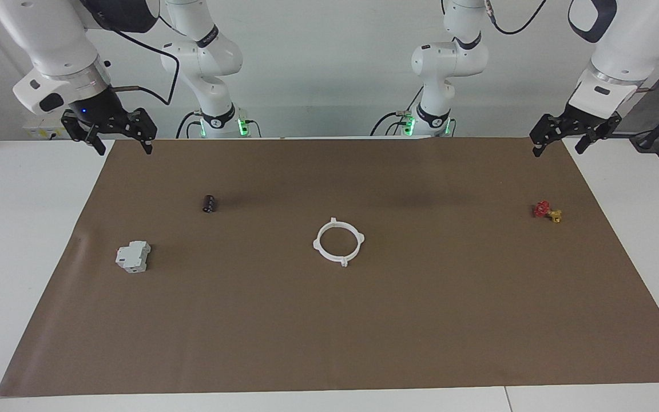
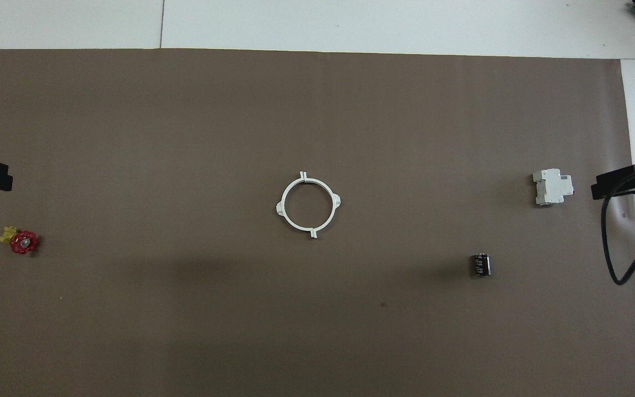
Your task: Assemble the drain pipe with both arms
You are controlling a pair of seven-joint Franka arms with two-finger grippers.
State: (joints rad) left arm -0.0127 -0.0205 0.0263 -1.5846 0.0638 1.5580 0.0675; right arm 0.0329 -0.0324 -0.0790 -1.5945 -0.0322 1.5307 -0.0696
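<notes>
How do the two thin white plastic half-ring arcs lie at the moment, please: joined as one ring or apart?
Joined: the two thin white plastic half-ring arcs form one closed ring flat on the brown mat, end tabs meeting.
</notes>
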